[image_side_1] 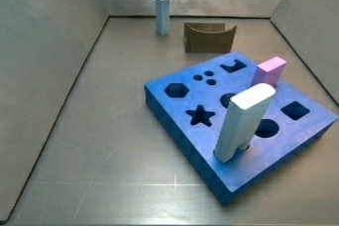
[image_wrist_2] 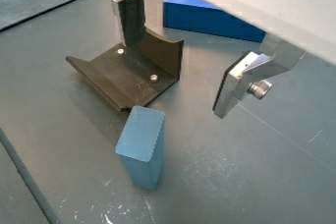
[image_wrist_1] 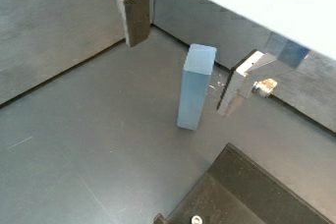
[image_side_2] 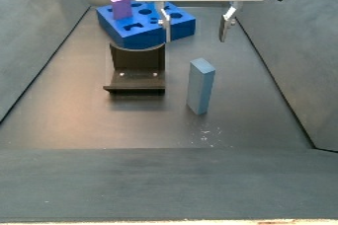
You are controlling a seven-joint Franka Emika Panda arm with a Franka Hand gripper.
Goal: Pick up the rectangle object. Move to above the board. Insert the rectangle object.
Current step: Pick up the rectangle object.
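Nearest the lens in a side view, the rectangle object (image_side_2: 201,86) stands upright on the floor, right of the fixture (image_side_2: 136,71). Above it, hand (image_side_2: 196,19) spread wide, empty. The board (image_side_2: 142,21) sits at upper left.

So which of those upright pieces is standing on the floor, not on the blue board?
The slim sky-blue rectangle object, standing alone under the open gripper; the pale post and pink block stand on the board.
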